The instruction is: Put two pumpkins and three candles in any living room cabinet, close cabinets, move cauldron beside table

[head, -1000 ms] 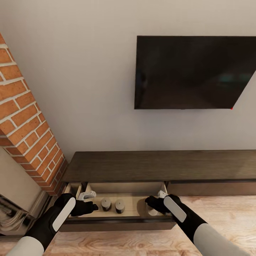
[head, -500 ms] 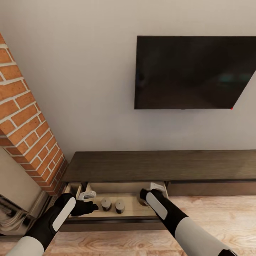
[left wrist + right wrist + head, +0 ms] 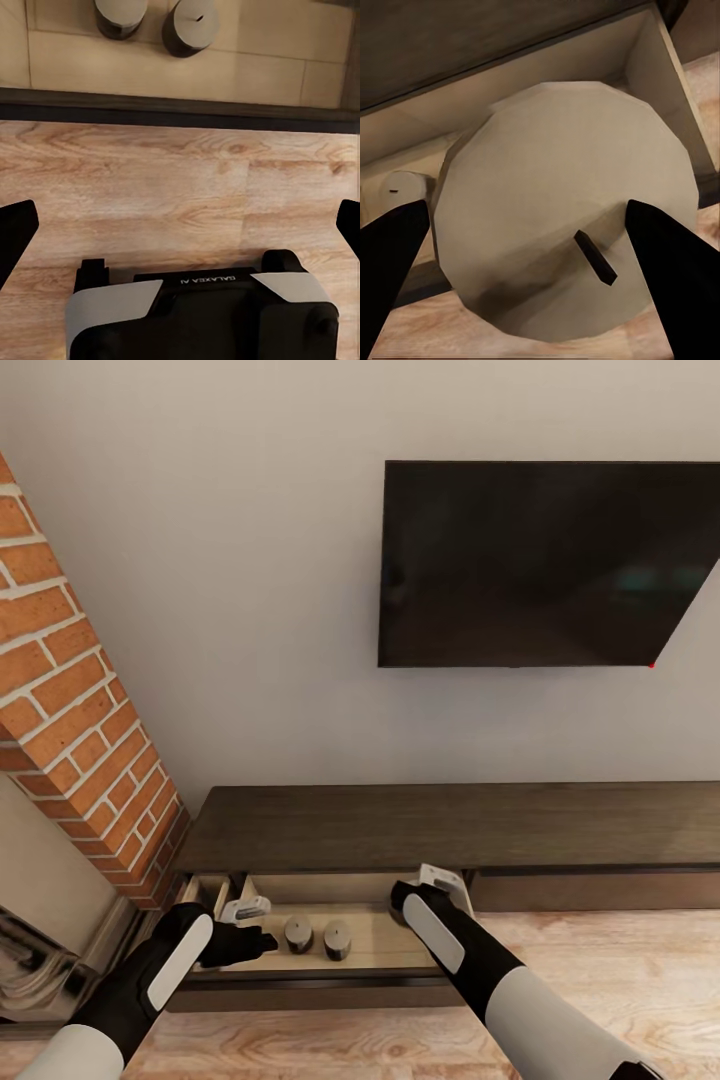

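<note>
The right pincer (image 3: 425, 887) pinched a third candle (image 3: 566, 210) over the open cabinet (image 3: 440, 828) drawer, at 3 o'clock from two candles (image 3: 317, 936). Likely light, rigid, waxy; grip its sides. Left pincer (image 3: 180, 225) spread.

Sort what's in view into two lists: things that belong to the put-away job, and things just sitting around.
Job items:
- two candles standing in the open drawer
- third candle held between the right pincer's fingers
- cabinet
- left pincer, open

Just around:
- television on the wall
- brick column
- wooden floor
</note>
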